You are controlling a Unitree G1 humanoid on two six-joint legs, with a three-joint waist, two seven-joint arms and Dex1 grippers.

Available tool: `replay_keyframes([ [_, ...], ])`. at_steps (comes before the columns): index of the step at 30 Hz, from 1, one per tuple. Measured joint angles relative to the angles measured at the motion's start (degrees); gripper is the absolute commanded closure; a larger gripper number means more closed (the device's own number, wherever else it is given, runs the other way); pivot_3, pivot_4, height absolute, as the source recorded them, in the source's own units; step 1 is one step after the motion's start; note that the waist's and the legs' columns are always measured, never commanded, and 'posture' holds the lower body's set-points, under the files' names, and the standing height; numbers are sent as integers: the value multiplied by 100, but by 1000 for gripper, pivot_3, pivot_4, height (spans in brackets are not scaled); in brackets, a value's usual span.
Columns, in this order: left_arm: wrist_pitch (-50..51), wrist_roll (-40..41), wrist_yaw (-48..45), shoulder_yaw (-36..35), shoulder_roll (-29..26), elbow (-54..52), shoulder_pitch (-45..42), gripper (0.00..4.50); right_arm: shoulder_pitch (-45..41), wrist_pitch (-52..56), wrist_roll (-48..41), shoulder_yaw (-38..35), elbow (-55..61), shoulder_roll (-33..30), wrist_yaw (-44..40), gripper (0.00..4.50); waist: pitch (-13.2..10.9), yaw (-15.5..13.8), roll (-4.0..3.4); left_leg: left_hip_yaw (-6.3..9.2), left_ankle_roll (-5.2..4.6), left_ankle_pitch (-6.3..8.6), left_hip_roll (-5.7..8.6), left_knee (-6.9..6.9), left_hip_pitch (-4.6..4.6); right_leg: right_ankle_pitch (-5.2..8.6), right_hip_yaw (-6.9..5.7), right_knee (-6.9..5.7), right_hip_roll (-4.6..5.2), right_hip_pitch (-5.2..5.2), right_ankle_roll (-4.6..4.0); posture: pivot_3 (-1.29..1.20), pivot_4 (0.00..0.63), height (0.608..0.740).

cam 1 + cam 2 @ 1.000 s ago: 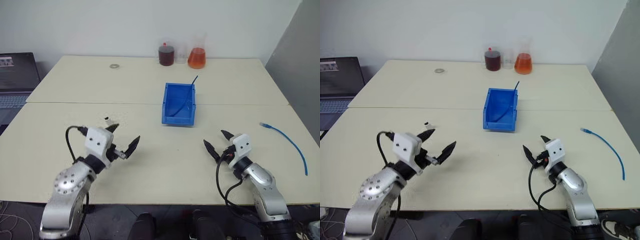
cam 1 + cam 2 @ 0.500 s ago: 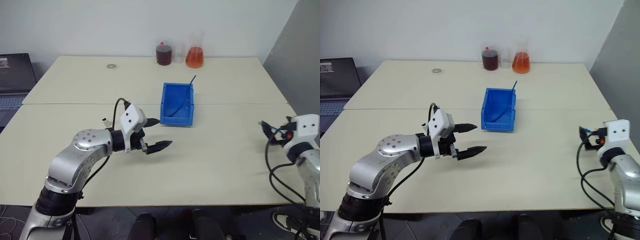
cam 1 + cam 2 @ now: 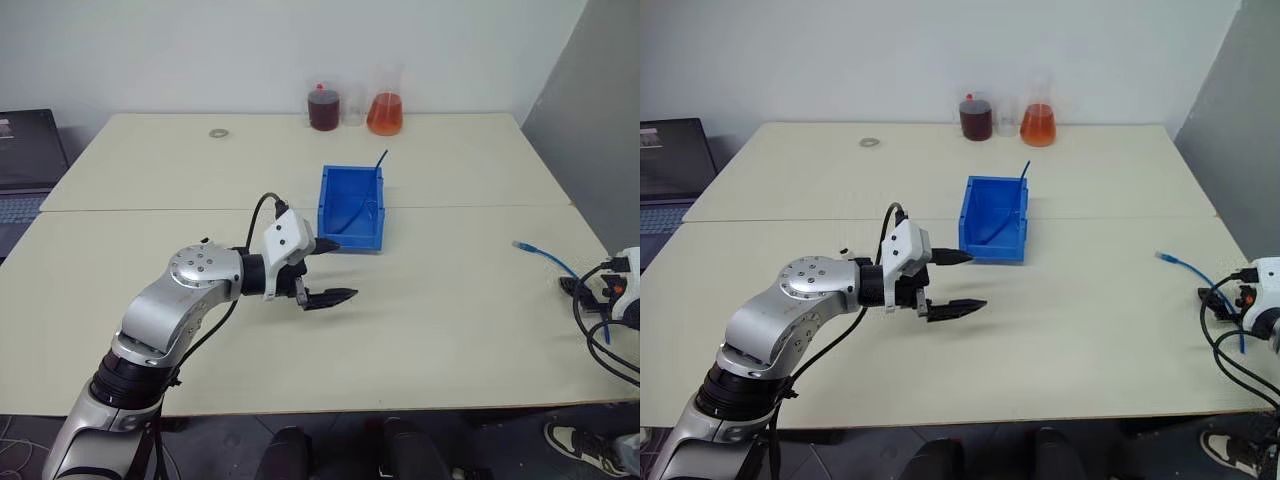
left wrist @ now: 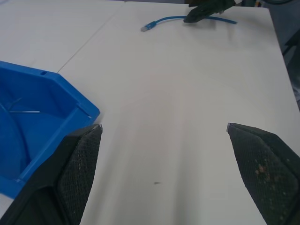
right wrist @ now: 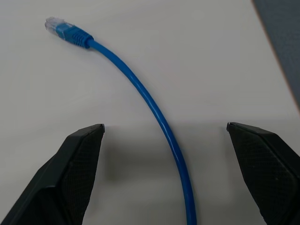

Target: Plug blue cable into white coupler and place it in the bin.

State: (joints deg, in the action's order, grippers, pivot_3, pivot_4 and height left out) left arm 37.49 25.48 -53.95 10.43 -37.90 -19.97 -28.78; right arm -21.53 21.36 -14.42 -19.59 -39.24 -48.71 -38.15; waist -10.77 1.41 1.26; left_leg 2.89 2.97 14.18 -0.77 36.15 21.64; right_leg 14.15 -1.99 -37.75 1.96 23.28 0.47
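The right gripper [image 5: 164,131], jaws apart, straddles the cable [image 5: 154,110] lying at the table's [image 3: 450,330] right edge. The left gripper [image 3: 325,270] gapes empty beside the bin [image 3: 350,205]. Closing too high could flick the thin cord off the edge.

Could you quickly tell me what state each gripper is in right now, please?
Left gripper: open, holding nothing, beside the bin.
Right gripper: open, holding nothing, its fingers either side of the blue cable.

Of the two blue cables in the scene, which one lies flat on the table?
The blue cable near the table's right edge, between the open right gripper's fingers. It lies flat on the table; the darker cable sticks up out of the bin.
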Motion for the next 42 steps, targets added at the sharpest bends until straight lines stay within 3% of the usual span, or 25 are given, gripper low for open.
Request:
replay_keyframes([
  [2, 0, -1, -78, 71, 0, -1, -9, 0, -186, -82, 35, 79, -266, -26, -160, 50, 0, 19, 0, -1, 0, 0, 0, 1, -1, 0, 1, 0, 0, -1, 1, 0, 150, 740],
  [5, 12, 4, -149, 109, 4, 0, -81, 0, -325, -144, 64, 177, -534, -93, -396, 543, 0, 25, 0, 0, 0, 0, -1, 1, -3, -1, 0, -1, 0, -1, 1, 0, 150, 740],
  [14, 116, 48, -174, 110, 69, 0, -192, 0, -587, -271, 194, 382, -869, -136, -791, 2945, 0, 26, 1, -1, 1, 0, 0, 5, -9, -2, 3, -2, 0, -6, 4, 0, 150, 740],
  [21, 189, 83, -170, 109, 111, 1, -197, 0, -745, 115, 72, 221, -1112, -224, -770, 4441, 0, 21, 0, 0, 1, -1, 0, 6, -9, -2, 2, -2, 0, -6, 4, 0, 150, 740],
  [33, 225, 91, -88, 96, 112, -1, -193, 0, -591, 161, -50, 159, -797, -226, -962, 4477, 0, 26, 0, -2, 1, 0, 0, 6, -10, -2, 6, -4, 0, -5, 4, 0, 150, 740],
  [42, 399, 166, -65, -420, -487, -236, 530, 0, 966, 710, -515, 840, 3414, -660, -2326, 4477, -3, 34, -6, 4, 1, 0, -4, 3, -14, -1, 1, -4, -2, -4, 5, 0, 150, 740],
])
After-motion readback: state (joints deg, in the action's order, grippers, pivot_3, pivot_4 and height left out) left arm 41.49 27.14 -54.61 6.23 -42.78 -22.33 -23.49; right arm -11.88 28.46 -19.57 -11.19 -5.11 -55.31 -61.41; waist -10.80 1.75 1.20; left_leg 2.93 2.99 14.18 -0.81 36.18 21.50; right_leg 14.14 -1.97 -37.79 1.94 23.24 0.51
